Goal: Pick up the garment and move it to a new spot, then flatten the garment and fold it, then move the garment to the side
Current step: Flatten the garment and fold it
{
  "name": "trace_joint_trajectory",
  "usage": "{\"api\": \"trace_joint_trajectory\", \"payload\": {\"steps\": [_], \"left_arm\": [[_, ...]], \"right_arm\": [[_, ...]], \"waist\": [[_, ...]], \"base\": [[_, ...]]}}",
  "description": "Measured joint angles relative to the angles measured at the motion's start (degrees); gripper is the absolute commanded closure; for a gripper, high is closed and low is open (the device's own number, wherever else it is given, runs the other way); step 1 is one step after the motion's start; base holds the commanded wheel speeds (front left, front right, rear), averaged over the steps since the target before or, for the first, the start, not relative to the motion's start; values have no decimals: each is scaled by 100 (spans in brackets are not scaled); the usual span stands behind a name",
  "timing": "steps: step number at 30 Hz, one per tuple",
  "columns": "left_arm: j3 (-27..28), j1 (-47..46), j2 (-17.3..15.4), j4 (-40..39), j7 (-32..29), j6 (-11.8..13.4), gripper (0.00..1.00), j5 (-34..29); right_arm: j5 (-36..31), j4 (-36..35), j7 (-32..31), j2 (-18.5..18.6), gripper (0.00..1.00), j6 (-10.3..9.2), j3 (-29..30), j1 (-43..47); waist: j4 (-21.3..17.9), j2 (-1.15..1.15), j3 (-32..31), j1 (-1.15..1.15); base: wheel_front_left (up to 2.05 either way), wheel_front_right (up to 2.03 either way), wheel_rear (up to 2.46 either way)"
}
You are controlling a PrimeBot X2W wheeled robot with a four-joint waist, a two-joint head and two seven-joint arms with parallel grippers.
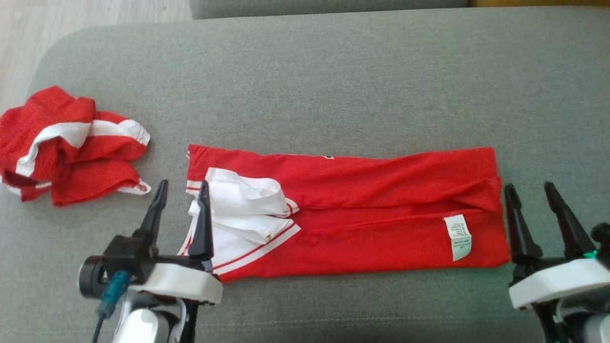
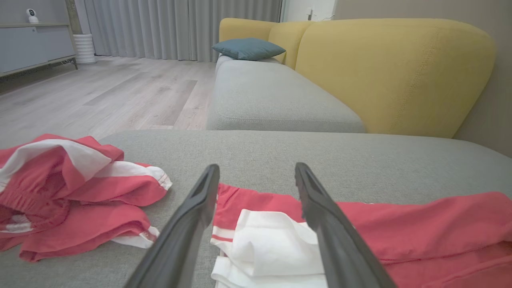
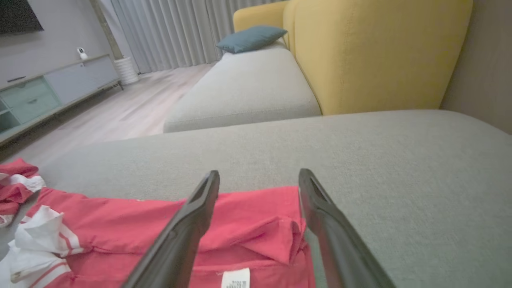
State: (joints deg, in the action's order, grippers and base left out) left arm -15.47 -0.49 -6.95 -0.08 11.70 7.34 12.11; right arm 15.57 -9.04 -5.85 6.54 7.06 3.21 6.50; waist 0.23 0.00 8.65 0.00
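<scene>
A red garment (image 1: 371, 209) lies folded into a long band across the grey cushion (image 1: 333, 85), its white sleeve trim (image 1: 243, 209) bunched at the left end and a white care label (image 1: 458, 237) near the right end. My left gripper (image 1: 183, 188) is open, with its fingers just above the garment's left end (image 2: 256, 216). Open as well, my right gripper (image 1: 530, 190) stands at the garment's right edge (image 3: 256, 224). Neither holds any cloth.
A second red and white garment (image 1: 66, 143) lies crumpled at the cushion's left edge, close to my left gripper. Beyond are a grey seat (image 2: 272, 96), a yellow sofa back (image 2: 392, 68) and a teal pillow (image 2: 248, 48). Wooden floor (image 2: 100, 96) lies to the left.
</scene>
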Motion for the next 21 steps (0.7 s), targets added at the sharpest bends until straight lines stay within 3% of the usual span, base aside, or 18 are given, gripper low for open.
{"api": "trace_joint_trajectory", "payload": {"steps": [7, 21], "left_arm": [[-96, -159, 8, -54, 3, 4, 0, -44], [-235, -605, 60, 11, 154, -12, 0, -94]], "right_arm": [[103, 861, -29, 197, 0, 0, 315, -172], [359, 1984, -579, 289, 0, 0, 203, -753]], "waist": [[130, 0, 275, 0], [329, 0, 774, 0]], "base": [[0, 0, 0], [0, 0, 0]]}}
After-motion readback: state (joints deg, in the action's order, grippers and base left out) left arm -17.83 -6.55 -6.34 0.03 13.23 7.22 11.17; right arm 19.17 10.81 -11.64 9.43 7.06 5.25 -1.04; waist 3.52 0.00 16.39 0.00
